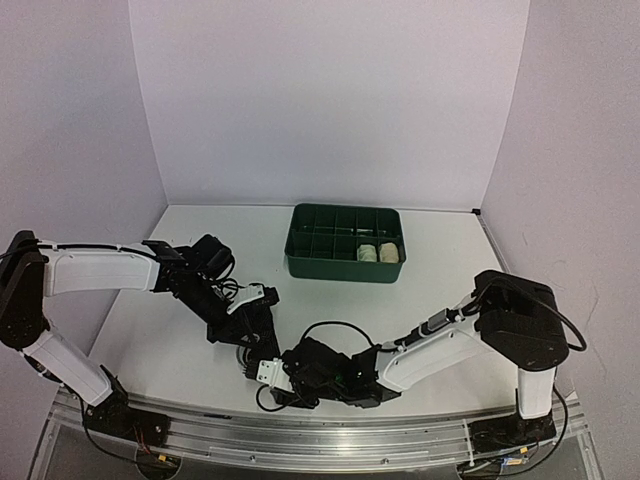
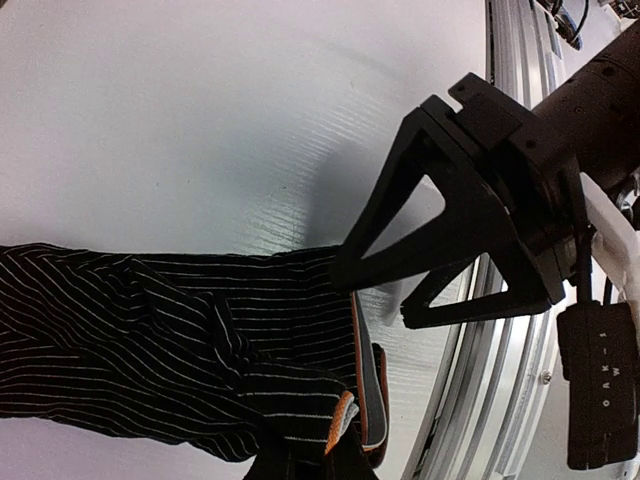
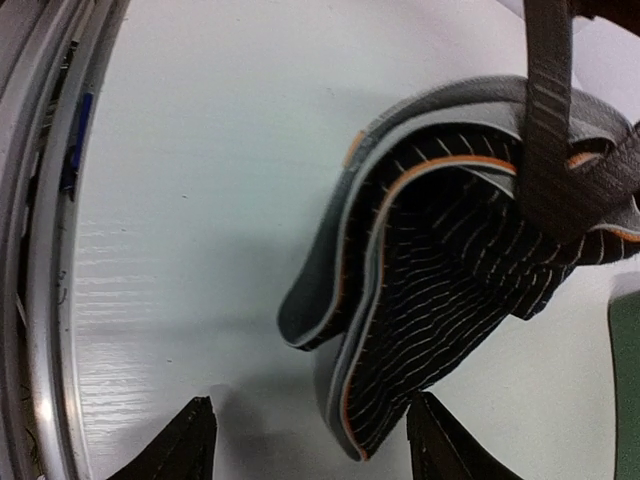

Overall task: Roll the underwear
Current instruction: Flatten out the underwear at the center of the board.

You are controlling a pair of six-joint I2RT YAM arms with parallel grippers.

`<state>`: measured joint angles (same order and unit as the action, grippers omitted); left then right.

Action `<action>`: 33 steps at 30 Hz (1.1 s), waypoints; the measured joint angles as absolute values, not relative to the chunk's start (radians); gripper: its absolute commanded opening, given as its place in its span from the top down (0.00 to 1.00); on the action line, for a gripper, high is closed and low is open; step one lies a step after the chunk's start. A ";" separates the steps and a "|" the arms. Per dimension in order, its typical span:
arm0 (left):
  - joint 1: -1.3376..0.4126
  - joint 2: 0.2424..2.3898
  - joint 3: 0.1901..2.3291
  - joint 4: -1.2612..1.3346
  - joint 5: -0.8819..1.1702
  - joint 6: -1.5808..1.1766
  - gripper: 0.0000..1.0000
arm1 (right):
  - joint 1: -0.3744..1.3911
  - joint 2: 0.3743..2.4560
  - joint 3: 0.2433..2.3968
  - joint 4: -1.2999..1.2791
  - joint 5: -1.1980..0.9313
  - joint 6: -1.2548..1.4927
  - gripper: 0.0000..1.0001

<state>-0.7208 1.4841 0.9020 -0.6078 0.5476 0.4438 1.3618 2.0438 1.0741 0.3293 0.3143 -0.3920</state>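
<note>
One striped underwear point(image 2: 150, 330) lies bunched at the tabletop's point(image 2: 200, 120) six o'clock, its band seemingly pinched by the left hand point(image 1: 258, 340). The right hand point(image 3: 310, 405) gapes beside it; best tuck the folded edge tight first.

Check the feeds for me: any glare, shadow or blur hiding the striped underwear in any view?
Left wrist: stripes on the underwear sharp, the table bright with a faint sheen, a soft shadow under the right arm. Right wrist: folds crisp, only the waistband nearest the lens blurs. Top external: even light, but the arms cover the garment.
</note>
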 measured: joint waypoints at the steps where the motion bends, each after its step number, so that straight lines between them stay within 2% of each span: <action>1: -0.721 1.484 0.902 -0.608 0.548 0.444 1.00 | 1.356 2.049 1.077 0.329 0.316 -0.392 0.47; 6: -0.721 1.484 0.903 -0.608 0.548 0.444 1.00 | 1.342 2.084 1.103 0.341 0.330 -0.386 0.79; 10: -0.721 1.484 0.904 -0.609 0.548 0.445 1.00 | 1.342 2.094 1.107 0.339 0.342 -0.395 0.99; 17: -0.688 1.484 0.942 -0.632 0.525 0.471 1.00 | 1.338 2.085 1.134 0.319 0.392 -0.423 1.00; 22: -0.511 1.485 1.094 -0.691 0.491 0.552 0.98 | 1.310 2.034 1.257 0.202 0.442 -0.449 1.00; 24: -0.444 1.486 1.190 -0.711 0.476 0.592 0.89 | 1.291 2.015 1.378 0.147 0.466 -0.459 1.00; 28: -0.366 1.486 1.375 -0.724 0.447 0.685 0.44 | 1.245 1.963 1.600 0.036 0.495 -0.458 1.00; 30: -0.353 1.486 1.453 -0.709 0.414 0.726 0.26 | 1.230 1.939 1.669 -0.014 0.493 -0.446 1.00; 32: -0.340 1.486 1.505 -0.708 0.410 0.775 0.12 | 1.225 1.906 1.687 -0.060 0.486 -0.417 1.00; 33: -0.335 1.486 1.516 -0.717 0.423 0.794 0.10 | 1.224 1.888 1.682 -0.087 0.477 -0.394 1.00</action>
